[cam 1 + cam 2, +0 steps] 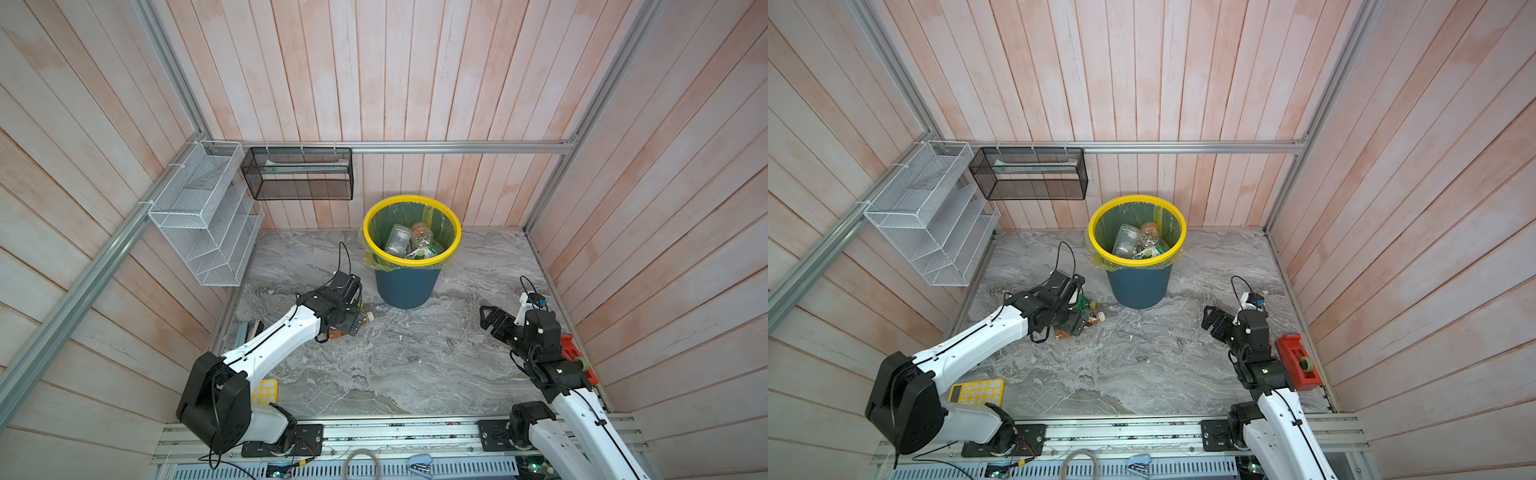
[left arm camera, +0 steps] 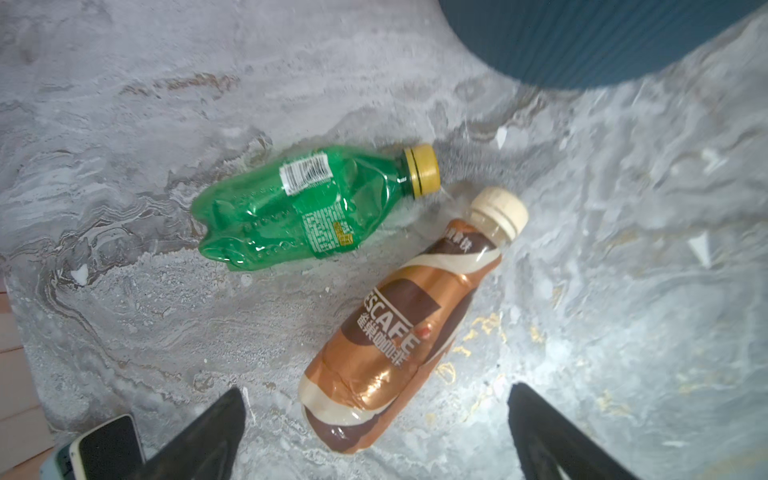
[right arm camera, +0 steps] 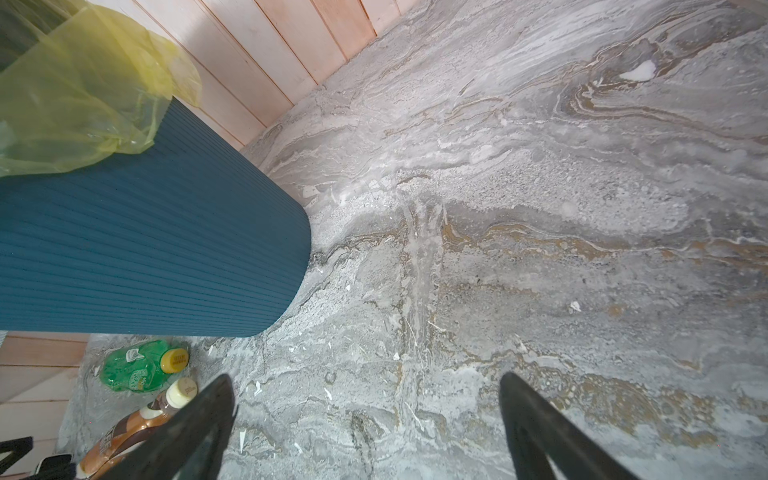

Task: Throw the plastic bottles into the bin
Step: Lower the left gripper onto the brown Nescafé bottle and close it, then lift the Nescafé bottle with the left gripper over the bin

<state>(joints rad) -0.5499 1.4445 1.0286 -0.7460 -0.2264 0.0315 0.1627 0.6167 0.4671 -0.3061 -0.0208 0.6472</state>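
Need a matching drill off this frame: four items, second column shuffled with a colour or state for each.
Column 1
1. green bottle
2. brown bottle
3. bin
4. right gripper

Column 2
A. yellow rim
B. cream cap
C. yellow cap, crumpled body
D. open, holding nothing

Pairs: 1-C, 2-B, 3-A, 4-D

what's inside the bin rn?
In both top views the bin holds a squashed clear bottle, a clear bottle with an orange top and a green-labelled bottle. Anything beneath them is covered.
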